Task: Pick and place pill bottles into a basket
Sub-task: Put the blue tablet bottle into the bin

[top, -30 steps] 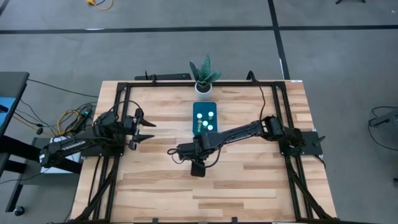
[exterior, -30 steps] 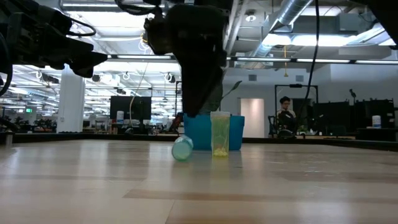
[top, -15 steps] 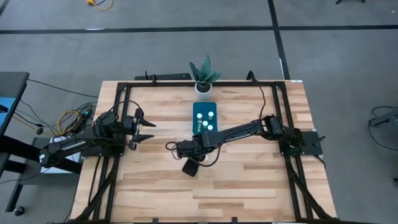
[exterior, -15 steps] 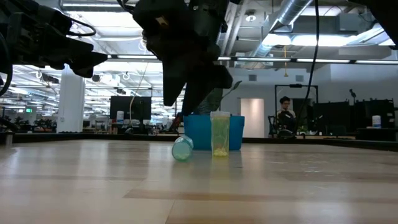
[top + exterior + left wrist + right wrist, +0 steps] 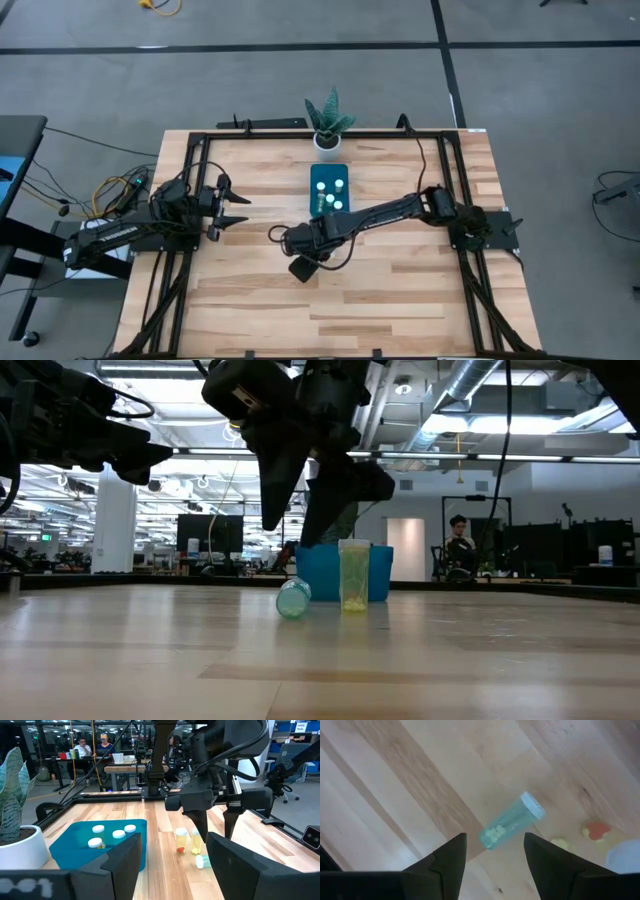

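The teal basket (image 5: 328,190) stands at the table's middle, toward the far edge, with several white-topped pill bottles (image 5: 112,834) in it. On the table beside it a clear bluish bottle (image 5: 512,822) lies on its side, and two bottles (image 5: 188,841) stand upright. My right gripper (image 5: 495,855) hangs open above the lying bottle and touches nothing; it also shows in the high view (image 5: 272,238). My left gripper (image 5: 240,210) waits open over the table's left part.
A white pot with a spiky green plant (image 5: 327,125) stands at the far edge behind the basket. A black frame (image 5: 190,150) runs round the table. Bare wood lies toward the near edge. People sit in the room beyond the table.
My right gripper has stayed close above the table beside the basket. It has turned about and swung a little toward the table's left edge, and now hangs tilted above the lying bottle. The bottles on the table have stayed where they were.
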### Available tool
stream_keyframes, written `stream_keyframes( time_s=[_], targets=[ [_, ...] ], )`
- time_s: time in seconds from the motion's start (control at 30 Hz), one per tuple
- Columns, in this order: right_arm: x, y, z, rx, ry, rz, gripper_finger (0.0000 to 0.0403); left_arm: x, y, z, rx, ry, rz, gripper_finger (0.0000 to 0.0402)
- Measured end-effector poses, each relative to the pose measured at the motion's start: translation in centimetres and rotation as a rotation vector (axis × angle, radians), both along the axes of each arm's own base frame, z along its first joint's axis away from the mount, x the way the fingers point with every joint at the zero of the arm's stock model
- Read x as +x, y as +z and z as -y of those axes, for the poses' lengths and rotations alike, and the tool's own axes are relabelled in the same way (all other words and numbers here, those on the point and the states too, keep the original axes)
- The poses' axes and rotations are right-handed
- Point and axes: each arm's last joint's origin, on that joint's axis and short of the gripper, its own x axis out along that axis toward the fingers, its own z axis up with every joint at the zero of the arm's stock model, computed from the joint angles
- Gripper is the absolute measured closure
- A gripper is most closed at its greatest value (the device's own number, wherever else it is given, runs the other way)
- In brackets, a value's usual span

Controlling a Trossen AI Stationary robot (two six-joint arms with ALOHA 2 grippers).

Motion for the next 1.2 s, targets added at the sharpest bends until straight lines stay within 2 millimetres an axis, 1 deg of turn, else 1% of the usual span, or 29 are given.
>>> stream_keyframes(
  time_s=[0.1,0.27,0.3,0.4,0.63,1.2],
  targets=[
    [-0.1,-0.1,-0.1,-0.007,-0.027,-0.016,0.0214,0.0,0.0,0.0,0.000,0.000,0.000,0.0189],
    [0.3,-2.1,-0.7,0.007,-0.073,-0.056,0.0216,0.0,0.0,0.0,0.000,0.000,0.000,0.0189],
    [0.4,-2.2,-0.9,0.014,-0.079,-0.051,0.0215,0.0,0.0,0.0,0.000,0.000,0.000,0.0189],
    [0.4,-2.1,-1.3,0.011,-0.097,-0.035,0.0216,0.0,0.0,0.0,0.000,0.000,0.000,0.0189],
    [0.2,-2.2,-0.5,-0.028,-0.150,-0.066,0.0223,0.0,0.0,0.0,0.000,0.000,0.000,0.0189],
    [0.3,-2.3,-0.6,-0.027,-0.176,-0.066,0.0225,0.0,0.0,0.0,0.000,-0.001,0.000,0.0189]
  ],
)
